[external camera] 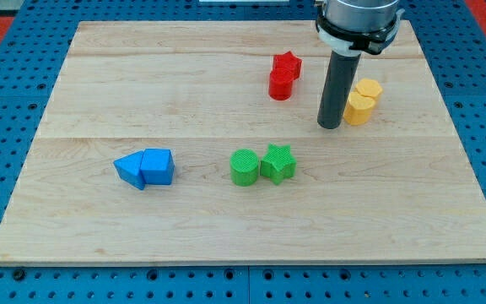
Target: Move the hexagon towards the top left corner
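A yellow hexagon [369, 89] lies at the board's upper right, touching a second, rounded yellow block [359, 109] just below and left of it. My tip [330, 126] rests on the board just left of the rounded yellow block, close to it; I cannot tell if they touch. The hexagon is up and to the right of the tip. The rod rises straight up to the arm's wrist [357, 19] at the view's top.
A red star [288, 63] and a red cylinder [281, 85] stand left of the rod. A green cylinder [244, 167] and a green star [278, 163] sit at the centre. Two blue blocks, a triangle [129, 170] and a cube, lie at the left. The wooden board [99, 67] lies on a blue pegboard.
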{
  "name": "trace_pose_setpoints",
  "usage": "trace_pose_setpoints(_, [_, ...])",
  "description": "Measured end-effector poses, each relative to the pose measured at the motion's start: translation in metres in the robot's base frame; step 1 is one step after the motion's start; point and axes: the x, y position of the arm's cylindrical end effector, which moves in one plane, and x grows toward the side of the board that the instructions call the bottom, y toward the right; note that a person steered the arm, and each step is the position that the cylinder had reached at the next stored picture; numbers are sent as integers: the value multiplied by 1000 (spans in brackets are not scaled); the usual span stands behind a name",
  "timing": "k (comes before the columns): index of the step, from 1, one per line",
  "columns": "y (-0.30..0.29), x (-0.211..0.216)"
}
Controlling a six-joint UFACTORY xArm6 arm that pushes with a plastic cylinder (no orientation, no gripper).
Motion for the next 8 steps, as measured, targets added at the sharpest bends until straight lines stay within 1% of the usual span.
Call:
trace_pose_setpoints(1, [21,14])
trace_pose_setpoints(2, [73,35])
trace_pose_setpoints(3, [102,10])
trace_pose_setpoints(5, [111,-53])
trace_pose_setpoints(6, [66,-53])
trace_pose_setpoints(7, [39,-38])
trace_pose_setpoints(8, [16,-34])
